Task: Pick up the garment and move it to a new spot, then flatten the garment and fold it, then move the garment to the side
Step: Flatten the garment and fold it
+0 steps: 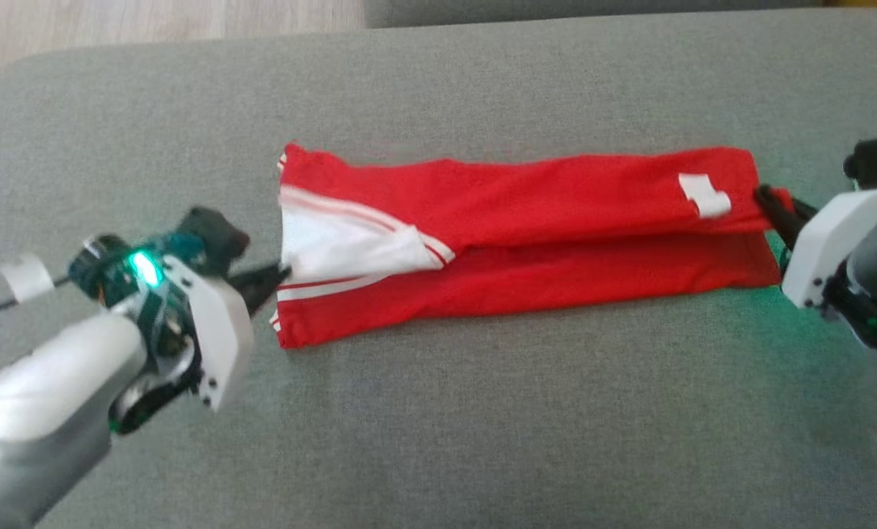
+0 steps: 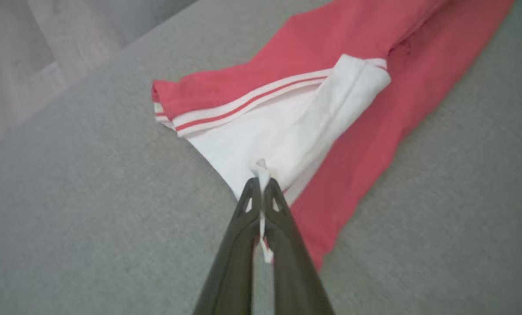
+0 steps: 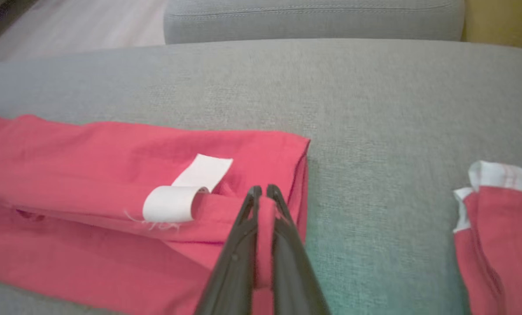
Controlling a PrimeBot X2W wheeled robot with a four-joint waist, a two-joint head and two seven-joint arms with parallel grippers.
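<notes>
The garment (image 1: 526, 242), a long red piece with white trim, lies stretched lengthwise across the grey cushion (image 1: 482, 441), already doubled along its length. At its left end, our left gripper (image 1: 280, 275) is clenched on a pinch of the white panel (image 1: 335, 246); in the left wrist view a twist of white cloth sticks out between the closed fingers. Moving along, the red cloth lies fairly flat, with one crease running down the middle. Near the right end a white label (image 1: 703, 195) curls up off the fabric. Just past it, our right gripper (image 1: 765, 200) is clamped on a red fold at the hem.

We judge that we are in the flatten-and-fold step (both ends pinched, cloth drawn taut). The next move likely calls for opening both grippers and letting go of the two ends, leaving the garment on the cushion.

As for containers, we see none; the cushion alone bears the garment, and further right a second bit of red-and-white cloth (image 3: 497, 227), which we cannot identify.
</notes>
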